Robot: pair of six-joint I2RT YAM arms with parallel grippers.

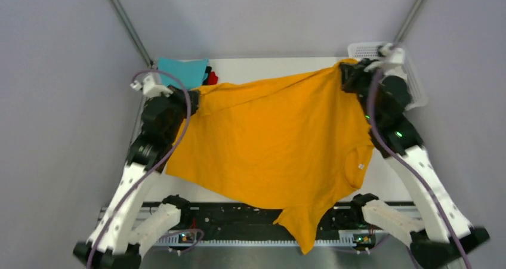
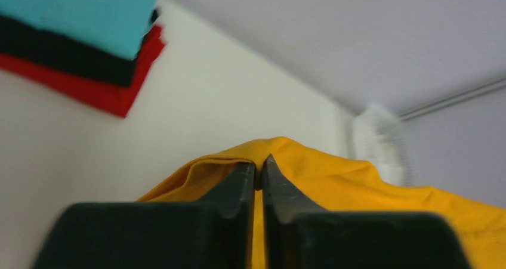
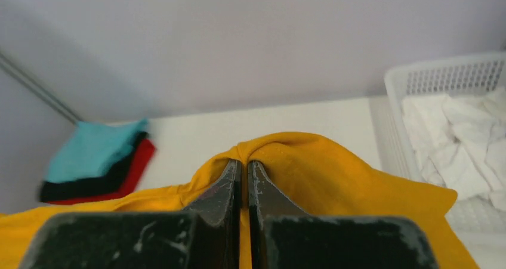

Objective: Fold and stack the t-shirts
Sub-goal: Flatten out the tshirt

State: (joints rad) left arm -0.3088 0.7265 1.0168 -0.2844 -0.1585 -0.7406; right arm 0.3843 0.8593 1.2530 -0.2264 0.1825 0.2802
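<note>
From above, the mustard-orange t-shirt hangs spread between the left arm and the right arm. Its top edge is held over the worktop and one sleeve droops past the near edge. The folded stack, teal on top, lies at the far left corner. A white basket sits far right.

In the left wrist view, the left fingers are pressed together on a bunched fold of the orange cloth, which rises just past their tips and falls away to the right. The teal, black and red stack lies well apart, up left.

In the right wrist view, the right fingers pinch a similar ridge of cloth at their tips. The basket's white cloths are near, to the right.

The tee looks light and limp, so it will probably sag wherever it is unsupported. Grips set wide apart along one edge seem best, though so thin a pinch could slip.
</note>
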